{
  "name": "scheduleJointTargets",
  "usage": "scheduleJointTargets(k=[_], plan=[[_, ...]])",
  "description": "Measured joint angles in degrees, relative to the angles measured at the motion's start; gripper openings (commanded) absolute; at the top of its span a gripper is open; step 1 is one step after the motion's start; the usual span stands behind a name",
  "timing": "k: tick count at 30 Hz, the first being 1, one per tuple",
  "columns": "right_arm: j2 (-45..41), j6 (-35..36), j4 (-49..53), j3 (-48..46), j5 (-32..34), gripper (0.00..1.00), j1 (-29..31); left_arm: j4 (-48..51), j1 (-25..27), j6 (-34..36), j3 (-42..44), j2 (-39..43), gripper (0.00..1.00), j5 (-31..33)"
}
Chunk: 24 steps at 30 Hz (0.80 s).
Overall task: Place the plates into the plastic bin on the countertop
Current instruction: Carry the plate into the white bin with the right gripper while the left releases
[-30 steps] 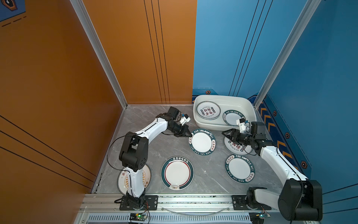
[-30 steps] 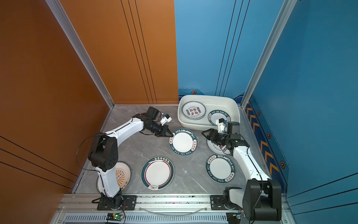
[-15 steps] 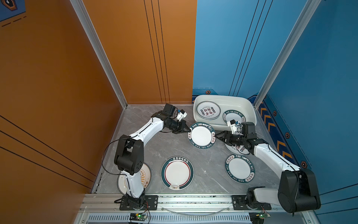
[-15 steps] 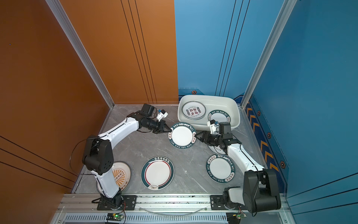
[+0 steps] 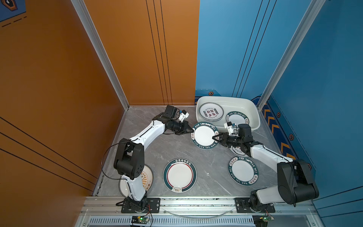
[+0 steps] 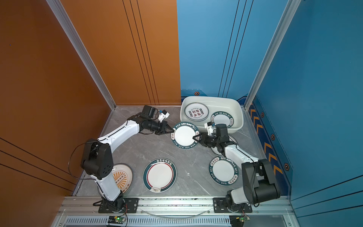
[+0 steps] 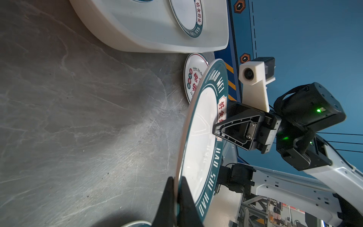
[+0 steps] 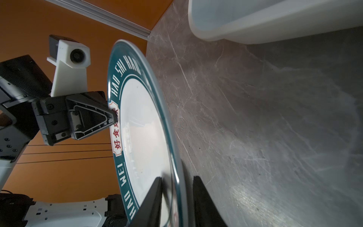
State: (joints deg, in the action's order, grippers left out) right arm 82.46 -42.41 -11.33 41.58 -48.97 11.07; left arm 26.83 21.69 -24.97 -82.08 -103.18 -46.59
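plates are split between the plastic bin and the countertop. the bin stands in the countertop's back right corner and holds two side by side: a red-character plate at its left end and a green-lettered plate at its right.

just in front of the bin's left end, a lifted plate with a dark-green lettered rim hangs clear of the countertop between both arms. the left gripper is clenched on its rim on the side facing the left edge. in the left wrist view its fingers pinch the rim tight. the right gripper straddles the opposite rim, one finger over the white face and the other beneath. the right wrist view shows a thin gap beside the lower finger, so whether it is clamped cannot be told.

four more lie flat on the countertop:
- a sunburst plate at the front left corner, partly under the left arm
- a red-ringed plate midway along the front edge
- a front right plate with a lettered green rim
- a half-hidden plate under the right arm, near the right edge
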Motion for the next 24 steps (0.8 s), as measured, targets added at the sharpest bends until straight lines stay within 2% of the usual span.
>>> scheduleJointTargets(k=[6,8,13,16,24], plan=[[0.0,-2.9,-2.2,0.0,-0.7,0.1,0.1,-1.7,-0.2,-0.4,1.8,0.2,0.0,0.0],[0.0,-3.6,-2.8,0.0,-1.0,0.07,0.1,-2.1,-0.4,-0.4,2.3,0.2,0.03,-0.1],[0.0,-4.1,-2.8,0.4,-1.7,0.01,0.1,-2.6,-0.4,-0.4,3.5,0.8,0.17,0.7],[0.0,-3.7,-1.3,1.5,-1.1,0.0,0.1,-2.9,-0.4,-0.7,4.0,1.1,0.29,0.9],[0.0,2.0,13.7,12.3,3.4,0.0,-2.5,-3.2,-0.7,0.0,6.6,6.6,0.59,2.2]])
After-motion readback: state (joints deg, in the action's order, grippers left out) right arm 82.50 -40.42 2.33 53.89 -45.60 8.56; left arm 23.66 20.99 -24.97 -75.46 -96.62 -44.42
